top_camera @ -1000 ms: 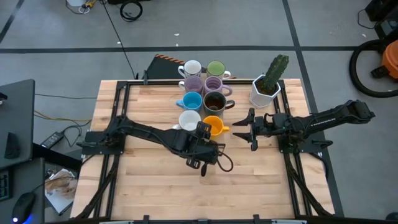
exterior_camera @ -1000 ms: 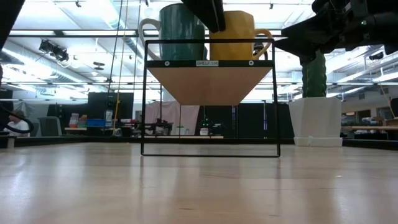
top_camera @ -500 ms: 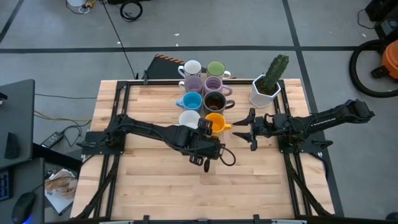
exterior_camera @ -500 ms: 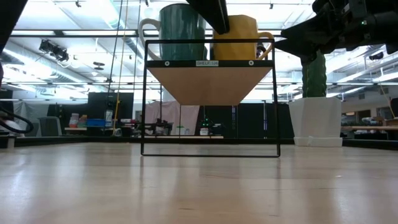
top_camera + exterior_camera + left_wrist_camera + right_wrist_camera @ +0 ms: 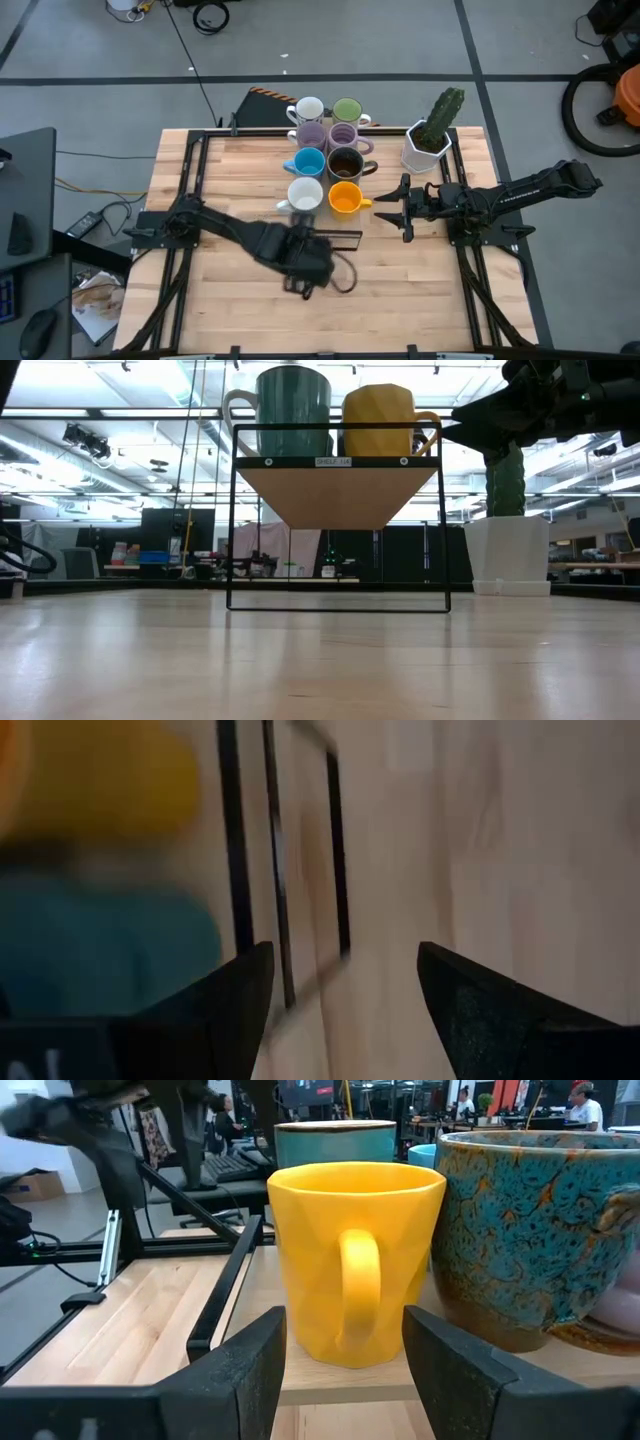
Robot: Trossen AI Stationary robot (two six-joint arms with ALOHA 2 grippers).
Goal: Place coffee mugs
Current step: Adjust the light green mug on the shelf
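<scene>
Several coffee mugs stand in two rows on a raised wooden shelf (image 5: 337, 490) with a black wire frame, at the table's far middle. The nearest pair are the orange mug (image 5: 344, 197) (image 5: 355, 1260) and a white-lined teal mug (image 5: 304, 193) (image 5: 293, 398); both rest on their bases. My left gripper (image 5: 315, 255) (image 5: 345, 1020) hangs open over the bare wood, near of the shelf, holding nothing. My right gripper (image 5: 385, 208) (image 5: 345, 1380) stands open and level, just right of the orange mug, facing its handle (image 5: 358, 1280).
A cactus in a white hexagonal pot (image 5: 427, 140) stands at the far right, close behind my right arm. The shelf's black frame (image 5: 235, 850) juts toward the near side. Bare wood (image 5: 400, 300) lies across the table's near half.
My left gripper has drawn back from the orange mug toward the table's near edge and a little left, rising and rolling as it went, its fingers still open. The orange mug stays standing on the shelf.
</scene>
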